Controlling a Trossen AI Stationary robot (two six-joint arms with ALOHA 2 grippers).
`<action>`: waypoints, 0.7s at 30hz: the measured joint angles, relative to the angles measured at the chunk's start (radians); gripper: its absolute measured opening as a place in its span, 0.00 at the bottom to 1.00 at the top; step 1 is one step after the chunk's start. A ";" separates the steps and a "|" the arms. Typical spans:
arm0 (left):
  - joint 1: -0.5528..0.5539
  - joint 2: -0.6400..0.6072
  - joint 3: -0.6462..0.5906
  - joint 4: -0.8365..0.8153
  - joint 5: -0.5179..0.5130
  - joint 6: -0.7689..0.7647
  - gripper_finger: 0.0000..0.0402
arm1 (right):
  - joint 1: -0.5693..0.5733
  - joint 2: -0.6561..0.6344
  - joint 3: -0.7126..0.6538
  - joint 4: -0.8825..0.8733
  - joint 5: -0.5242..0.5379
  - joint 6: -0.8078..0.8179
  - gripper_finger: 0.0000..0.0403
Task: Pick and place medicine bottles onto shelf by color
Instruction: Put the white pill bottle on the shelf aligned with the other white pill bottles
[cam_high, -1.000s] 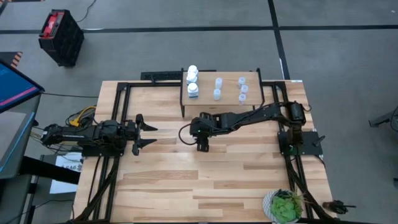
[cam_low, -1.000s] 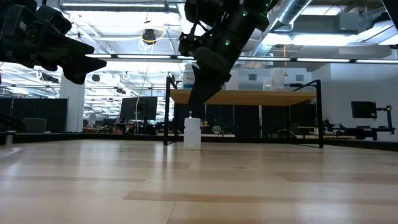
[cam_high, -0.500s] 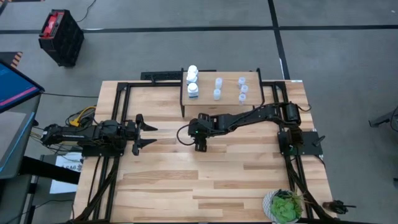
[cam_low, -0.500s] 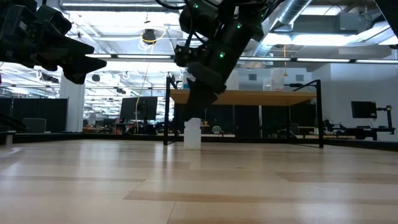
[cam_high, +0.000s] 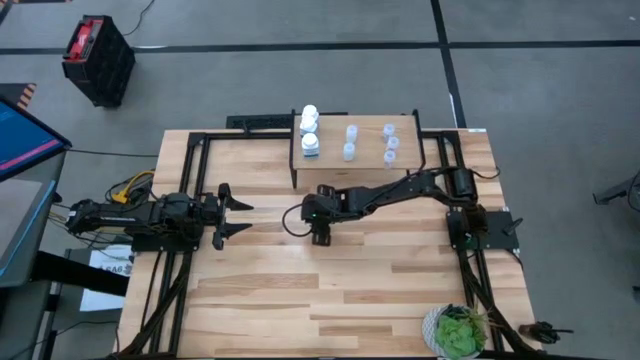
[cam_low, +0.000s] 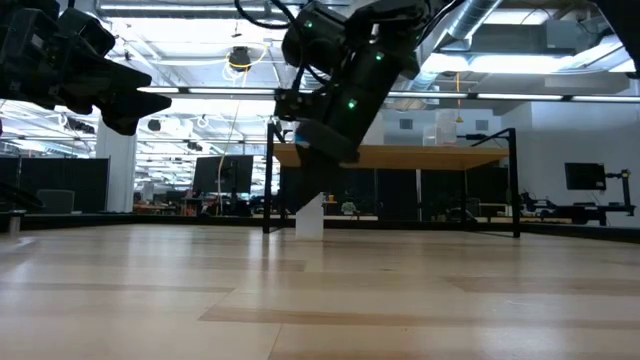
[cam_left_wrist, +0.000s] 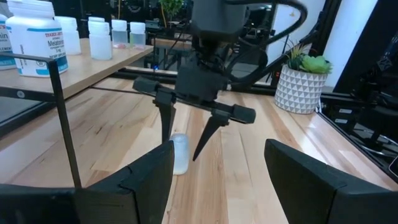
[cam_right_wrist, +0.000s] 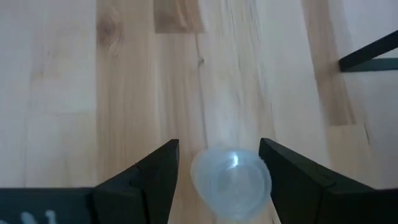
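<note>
from the high view i see the right arm reaching across the pale plank table (cam_high: 300, 290) with its right gripper (cam_high: 321, 232) just in front of the small raised light-wood shelf on black legs (cam_high: 352, 172). on that shelf three white opaque medicine bottles (cam_high: 310, 132) stand in a column at one end, and five small pale translucent bottles (cam_high: 369, 143) stand in a row of two and a row of three toward the other end. the left gripper (cam_high: 232, 215) waits over the table's left side, its fingers spread wide with nothing between them. a green leafy plant in a white pot (cam_high: 458, 333) sits at the near right corner.

in the low view the right gripper (cam_low: 305, 190) hangs low over a small pale translucent bottle (cam_low: 310, 216) standing on the table in front of the shelf (cam_low: 400, 156).

in the left wrist view the right gripper (cam_left_wrist: 185, 140) points down with its fingers parted around the translucent bottle (cam_left_wrist: 180, 154); one finger is right beside it, and i cannot tell if it touches.

in the right wrist view the bottle's round cap (cam_right_wrist: 231, 181) sits between the two dark fingers (cam_right_wrist: 148, 180), with a gap showing only on the left side.
</note>
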 joint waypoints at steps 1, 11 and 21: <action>0.000 0.000 0.000 0.000 0.000 0.000 0.59 | 0.000 -0.001 0.001 0.001 0.000 0.000 0.61; 0.000 0.000 0.000 0.000 -0.001 0.000 0.59 | -0.002 -0.001 0.001 -0.033 0.015 0.028 0.60; 0.000 0.000 0.000 0.000 0.000 0.000 0.59 | -0.009 -0.001 0.001 -0.036 0.025 0.064 0.45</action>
